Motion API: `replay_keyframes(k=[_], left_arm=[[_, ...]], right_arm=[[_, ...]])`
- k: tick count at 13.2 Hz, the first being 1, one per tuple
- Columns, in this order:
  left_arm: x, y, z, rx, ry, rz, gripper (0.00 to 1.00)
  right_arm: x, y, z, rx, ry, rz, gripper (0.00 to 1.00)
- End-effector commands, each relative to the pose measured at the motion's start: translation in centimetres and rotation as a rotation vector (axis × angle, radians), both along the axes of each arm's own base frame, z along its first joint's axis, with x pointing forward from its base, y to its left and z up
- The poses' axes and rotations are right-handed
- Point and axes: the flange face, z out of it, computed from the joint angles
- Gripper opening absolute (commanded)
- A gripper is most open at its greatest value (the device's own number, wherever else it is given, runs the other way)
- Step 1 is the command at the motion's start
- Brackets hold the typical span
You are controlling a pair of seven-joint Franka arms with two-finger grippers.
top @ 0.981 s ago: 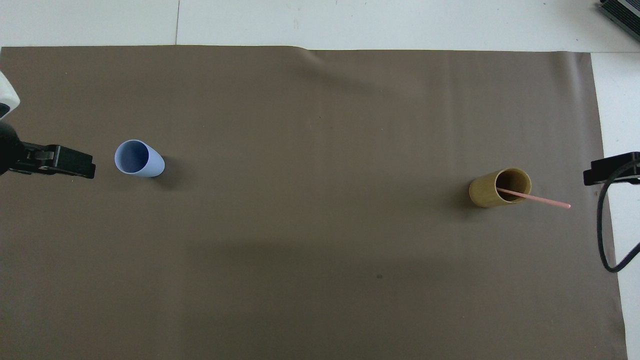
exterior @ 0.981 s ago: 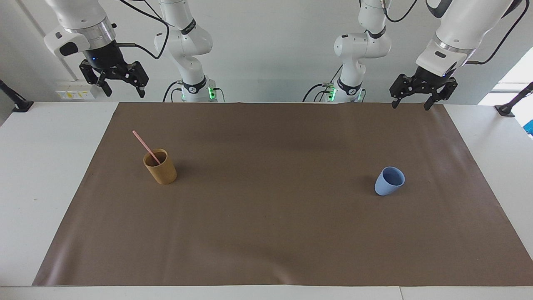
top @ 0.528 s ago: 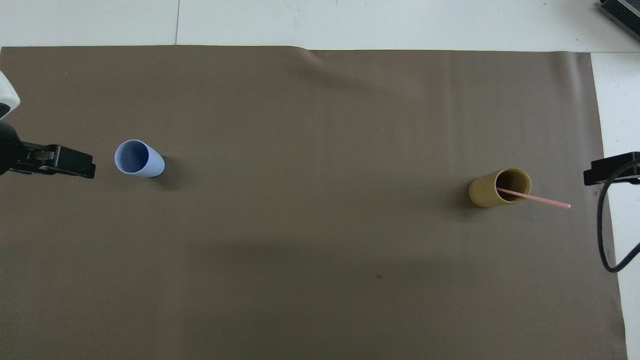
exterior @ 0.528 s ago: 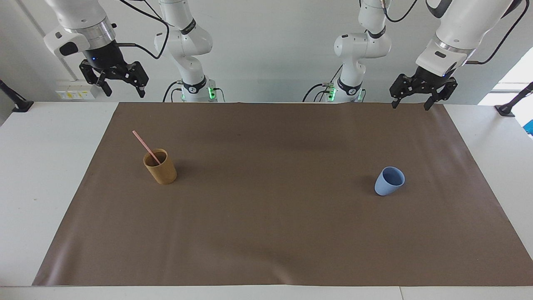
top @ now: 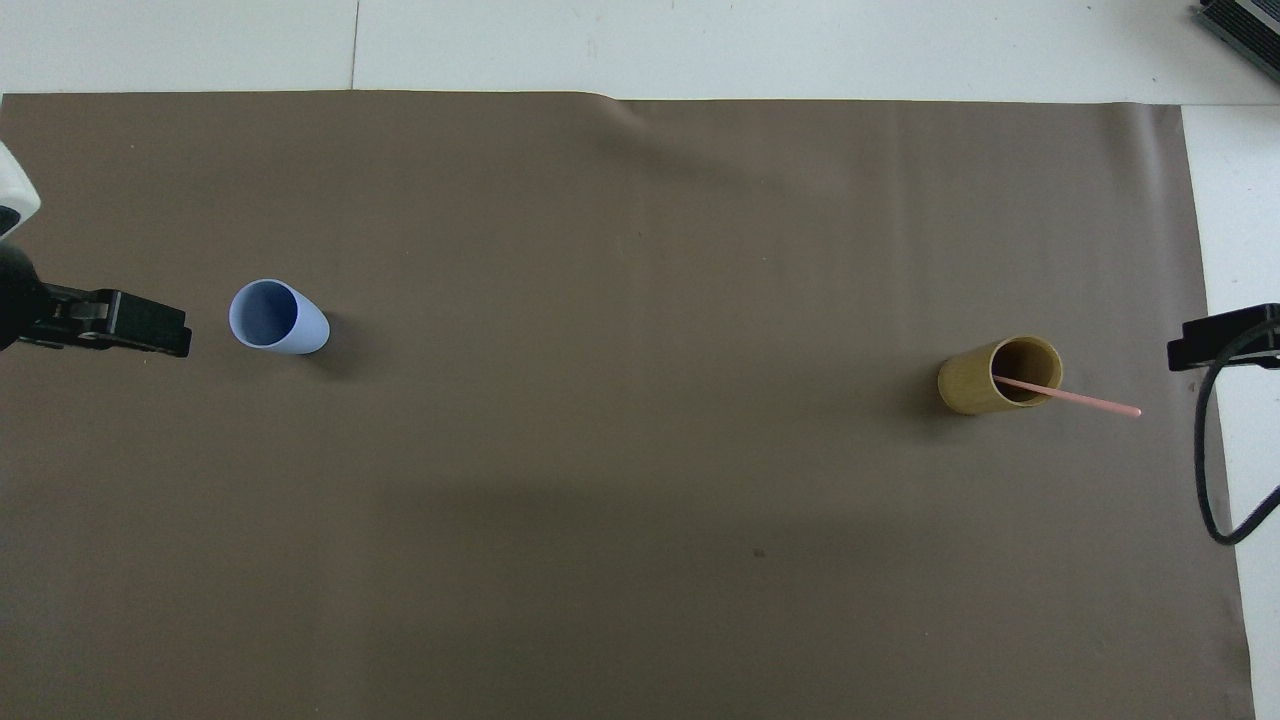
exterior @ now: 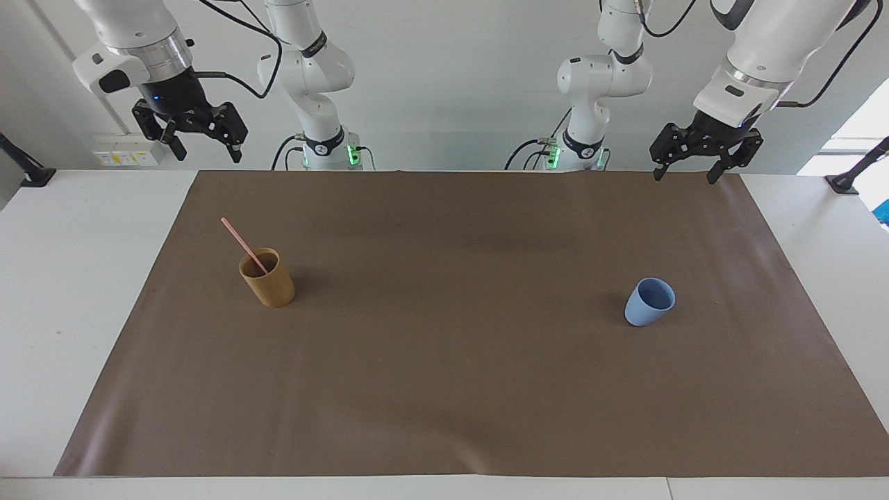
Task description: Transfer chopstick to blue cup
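Right hand [exterior: 206,149] open, high — chopstick [exterior: 243,244] well below, in tan cup [exterior: 267,278].

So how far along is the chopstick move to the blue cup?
Nothing done yet: the chopstick leans in the tan cup; the blue cup stands empty. Left gripper and right gripper hang open, holding nothing. Pickup, carry and drop remain.

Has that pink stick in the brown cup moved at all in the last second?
No. The chopstick leans in the tan cup at the same angle, its tip at the same spot over the brown mat.
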Motion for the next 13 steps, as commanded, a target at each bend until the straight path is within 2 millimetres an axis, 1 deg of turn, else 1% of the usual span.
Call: replay_keyframes(k=[1, 5, 7, 11, 13], left_arm=[[-0.7, 0.1, 0.1, 0.005, -0.008, 0.001, 1.0], [-0.6, 0.2, 0.1, 0.002, -0.014, 0.005, 1.0], [-0.1, 0.2, 0.3, -0.003, -0.052, 0.008, 1.0], [-0.1, 0.2, -0.2, -0.003, -0.045, 0.005, 1.0], [0.0, 1.1, -0.2, -0.004, -0.046, 0.021, 1.0]], right_arm=[[-0.4, -0.1, 0.2, 0.023, -0.003, -0.012, 1.0], [-0.4, -0.1, 0.1, 0.023, -0.002, -0.012, 1.0], [-0.4, -0.1, 0.1, 0.023, -0.002, -0.012, 1.0], [-0.4, -0.1, 0.1, 0.023, -0.002, -0.012, 1.0], [-0.4, -0.1, 0.1, 0.023, -0.002, -0.012, 1.0]])
